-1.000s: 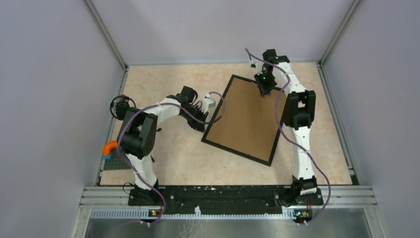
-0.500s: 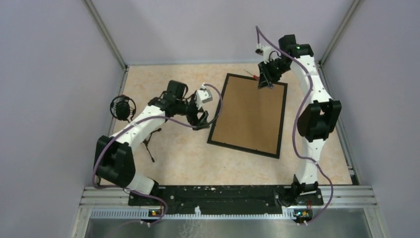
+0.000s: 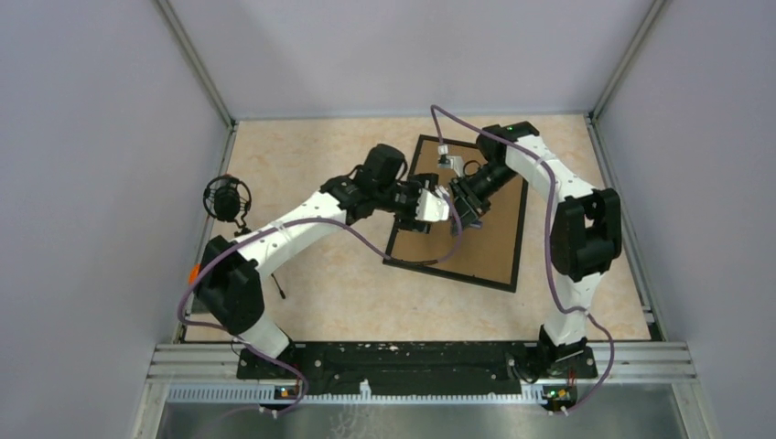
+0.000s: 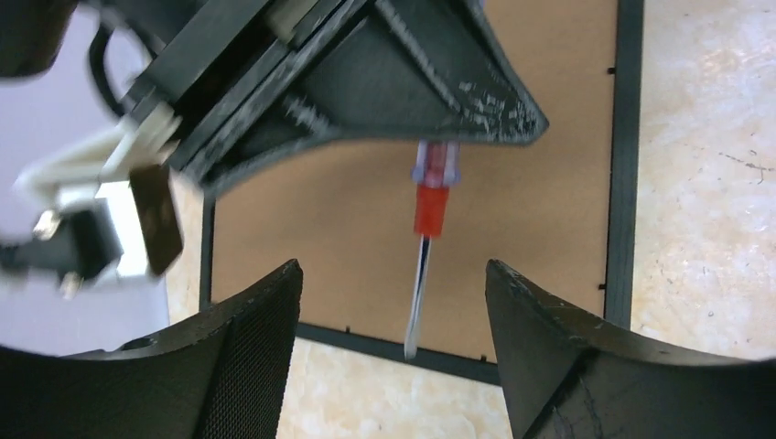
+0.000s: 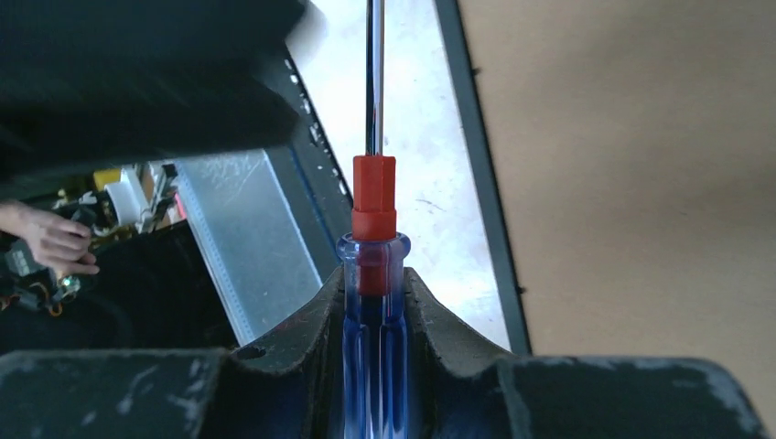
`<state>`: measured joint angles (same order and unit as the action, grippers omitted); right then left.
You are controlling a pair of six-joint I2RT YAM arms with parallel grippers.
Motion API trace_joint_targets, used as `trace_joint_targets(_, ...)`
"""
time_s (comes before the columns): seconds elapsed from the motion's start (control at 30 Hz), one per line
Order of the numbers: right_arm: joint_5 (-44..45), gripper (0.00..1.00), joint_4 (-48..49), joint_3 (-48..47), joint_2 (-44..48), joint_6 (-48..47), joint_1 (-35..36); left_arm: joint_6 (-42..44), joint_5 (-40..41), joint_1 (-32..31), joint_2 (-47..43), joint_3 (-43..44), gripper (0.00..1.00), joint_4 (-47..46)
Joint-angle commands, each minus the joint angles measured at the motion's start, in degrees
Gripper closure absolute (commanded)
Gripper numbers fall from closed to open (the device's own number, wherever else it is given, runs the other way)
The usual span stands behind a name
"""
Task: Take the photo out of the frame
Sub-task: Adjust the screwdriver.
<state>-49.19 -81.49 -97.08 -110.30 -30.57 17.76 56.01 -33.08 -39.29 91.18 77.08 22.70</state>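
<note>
From above, the frame (image 3: 499,242) lies back-up on the table (image 3: 302,155), the photo hidden beneath its brown board, with the left gripper (image 3: 439,205) and right gripper (image 3: 465,205) meeting over its left half. The left wrist view shows the left fingers wide apart and empty, with a screwdriver (image 4: 430,206) hanging between them. In the right wrist view the right fingers clamp its blue handle. This looks like readying the tool to free the back's clips (image 5: 520,291), which calls for careful tip alignment.
</note>
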Motion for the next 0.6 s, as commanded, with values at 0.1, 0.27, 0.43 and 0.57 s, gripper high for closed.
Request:
trace_joint_targets(0.1, -5.6, 1.0, -4.2, 1.8, 6.7, -4.8, 3.3, 5.4, 6.6, -5.7, 3.5, -0.5, 0.41, 0.0)
trace_joint_targets(0.27, -6.1, 0.99, -4.3, 1.2, 8.6, -4.7, 3.2, -0.5, 7.2, -7.0, 3.7, -2.1, 0.75, -0.9)
trace_joint_targets(0.43, -5.8, 0.86, -3.5, -0.9, 9.5, -3.5, 1.6, -17.9, 9.5, -6.8, 5.2, 0.1, 1.0, -2.0)
trace_joint_targets(0.57, -9.0, 0.51, -0.3, -5.4, 9.5, 2.0, -6.4, -31.4, 6.9, -6.1, 2.8, -2.2, 1.0, -7.0)
